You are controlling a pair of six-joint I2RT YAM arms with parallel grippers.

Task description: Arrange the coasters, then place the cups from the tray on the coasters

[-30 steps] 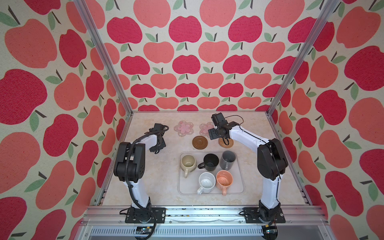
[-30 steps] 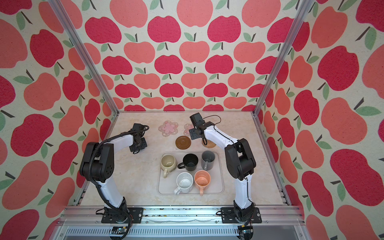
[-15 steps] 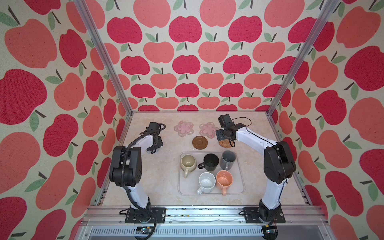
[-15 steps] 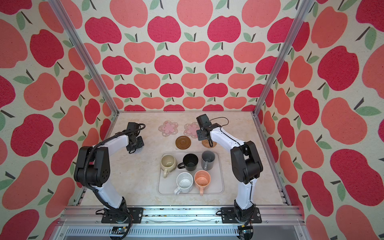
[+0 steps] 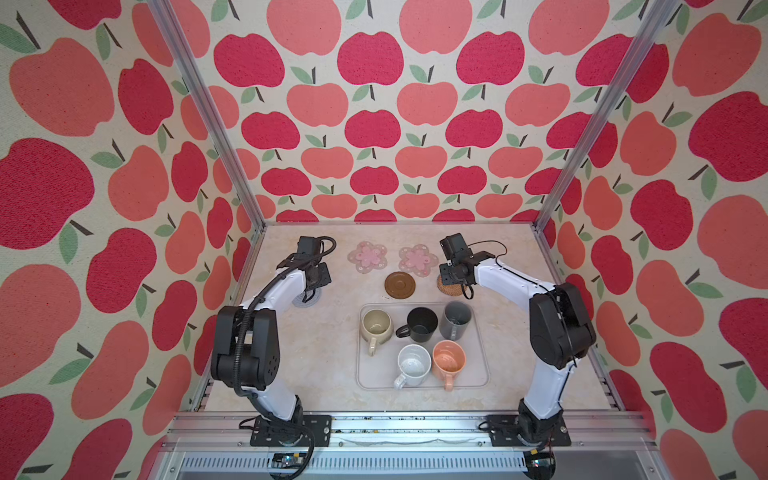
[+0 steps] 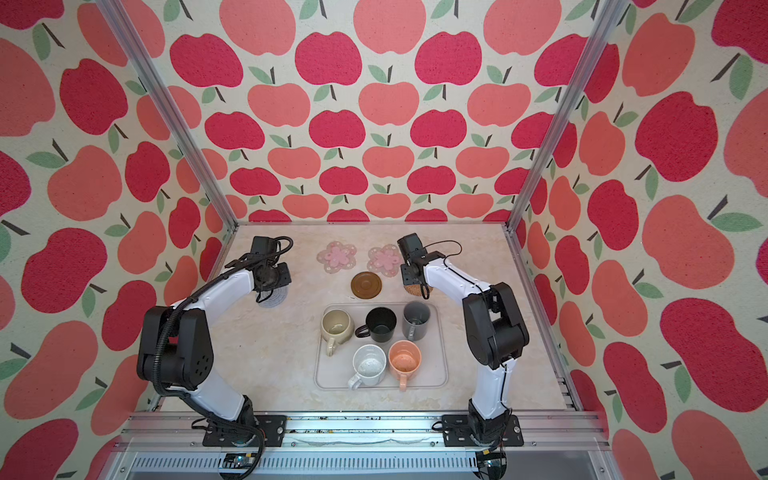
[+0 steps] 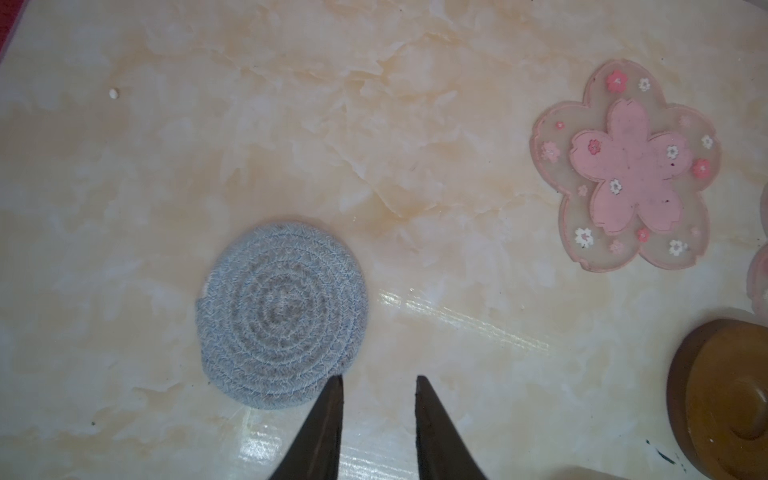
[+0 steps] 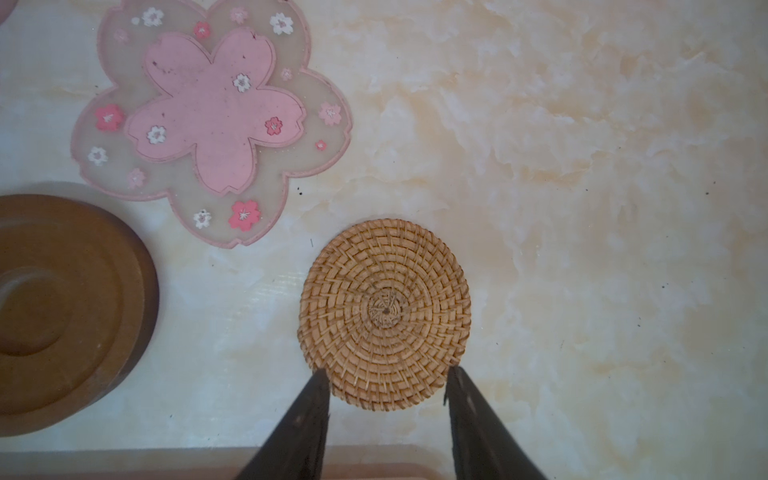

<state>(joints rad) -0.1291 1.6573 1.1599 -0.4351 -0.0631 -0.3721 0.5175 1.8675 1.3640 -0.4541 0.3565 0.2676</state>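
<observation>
Five coasters lie flat on the table [image 5: 324,353]; five cups stand in the tray [image 5: 471,368].

The left gripper [image 7: 378,378] hovers at far left, its jaws a little apart and holding nothing, with one fingertip at the edge of the grey coaster [image 7: 282,316]; whether it touches, I cannot tell. The right gripper [image 8: 388,372] is at far right, its jaws spread to either side of the rattan coaster [image 8: 384,313], tips at its rim; whether they press it is unclear. Between the arms, two flower coasters [image 5: 368,257] [image 5: 417,259] sit side by side at the far end. The wooden coaster [image 5: 400,284] lies just nearer, beside the rattan one. In the tray's far row stand the cream cup [image 5: 376,328], black cup [image 5: 422,324] and grey cup [image 5: 456,320]. In its near row stand the white cup [image 5: 413,363] and peach cup [image 5: 449,359], touching.
</observation>
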